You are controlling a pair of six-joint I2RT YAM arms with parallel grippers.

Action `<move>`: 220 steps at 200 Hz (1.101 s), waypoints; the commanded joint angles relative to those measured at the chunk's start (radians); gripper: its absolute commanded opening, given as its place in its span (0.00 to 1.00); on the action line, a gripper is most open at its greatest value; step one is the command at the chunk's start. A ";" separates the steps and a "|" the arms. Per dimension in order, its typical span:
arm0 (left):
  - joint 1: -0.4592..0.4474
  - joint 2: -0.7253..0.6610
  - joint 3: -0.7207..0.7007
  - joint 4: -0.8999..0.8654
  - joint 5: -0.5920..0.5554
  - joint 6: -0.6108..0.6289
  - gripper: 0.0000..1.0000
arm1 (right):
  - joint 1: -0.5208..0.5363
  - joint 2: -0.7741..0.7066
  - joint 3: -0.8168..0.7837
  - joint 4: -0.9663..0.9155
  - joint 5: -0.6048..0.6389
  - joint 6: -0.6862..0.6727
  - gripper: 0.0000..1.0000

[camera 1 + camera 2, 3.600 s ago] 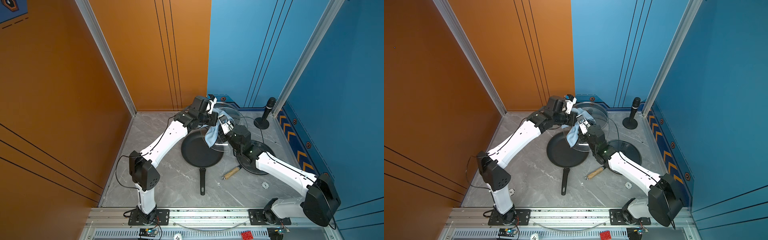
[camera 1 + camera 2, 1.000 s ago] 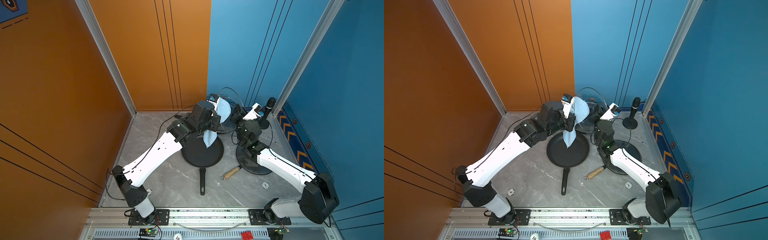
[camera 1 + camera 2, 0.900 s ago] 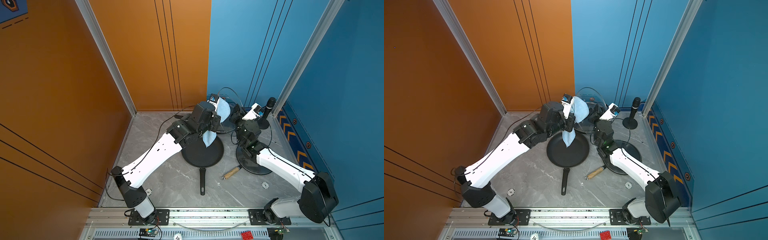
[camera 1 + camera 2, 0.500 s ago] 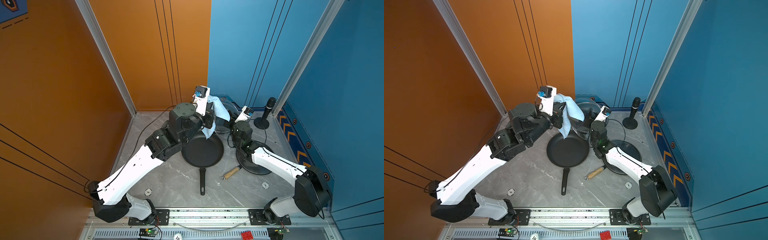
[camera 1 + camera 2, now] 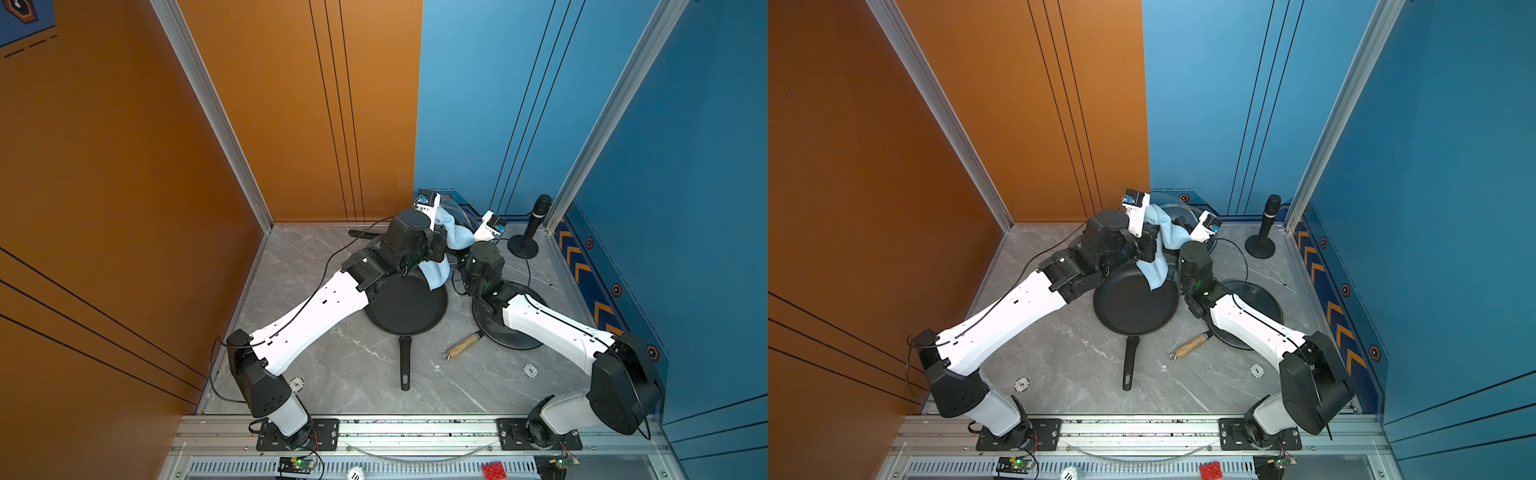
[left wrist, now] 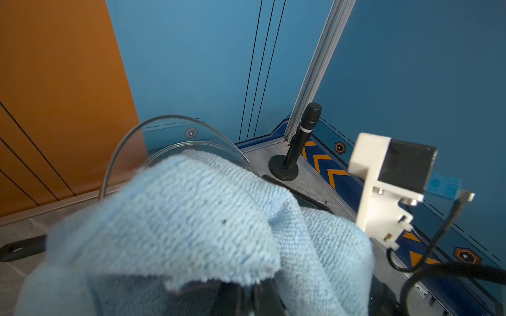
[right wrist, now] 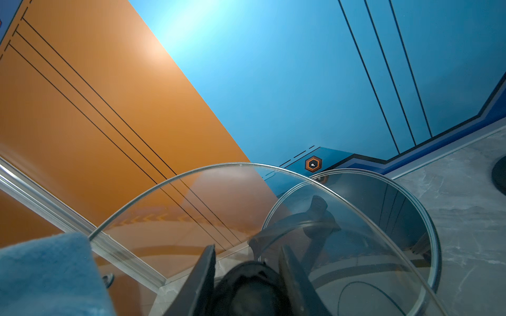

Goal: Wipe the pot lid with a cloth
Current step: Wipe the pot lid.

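**Position of the cloth.** In both top views the cloth (image 5: 455, 237) (image 5: 1160, 245) sat right of centre in the frame, raised off the bench (image 5: 332, 361) between the two wrists. One part was bunched high against the left wrist. The other part hung down, with its lower end over the far rim of the frying pan (image 5: 409, 307).

**Left jaws.** In the left wrist view the cloth (image 6: 191, 219) was draped over the left jaws and covered most of them. Only their dark tips showed under the hem. The tips stood close together with cloth folded around them, so the left jaws were pinched shut on the cloth.

**Right jaws.** In the right wrist view the right jaws stood narrow and clamped the black knob of the pot lid (image 7: 219, 213). The lid was clear glass and was held tilted up on edge, clear of the bench.

**Contact.** The cloth (image 7: 46, 276) lay against the rim of the lid, to one side of the right jaws. In the left wrist view the lid's edge (image 6: 128, 142) rose just behind the bunched cloth.

**Other items.**
- A second pan with its own glass cover (image 5: 1262, 299) lay under the right forearm.
- A wooden handle (image 5: 461, 345) lay on the bench beside that pan.
- A microphone stand (image 5: 528, 237) stood in the far corner, towards the right of the frame.
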 commanded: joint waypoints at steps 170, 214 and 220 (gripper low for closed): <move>0.020 0.138 -0.101 -0.014 -0.043 -0.083 0.00 | -0.039 -0.085 0.069 0.383 -0.137 0.546 0.00; 0.051 0.183 -0.087 0.109 -0.036 -0.063 0.00 | -0.033 -0.091 0.067 0.368 -0.124 0.592 0.00; 0.052 0.190 -0.082 0.113 -0.035 -0.056 0.00 | -0.035 -0.091 0.065 0.373 -0.120 0.602 0.00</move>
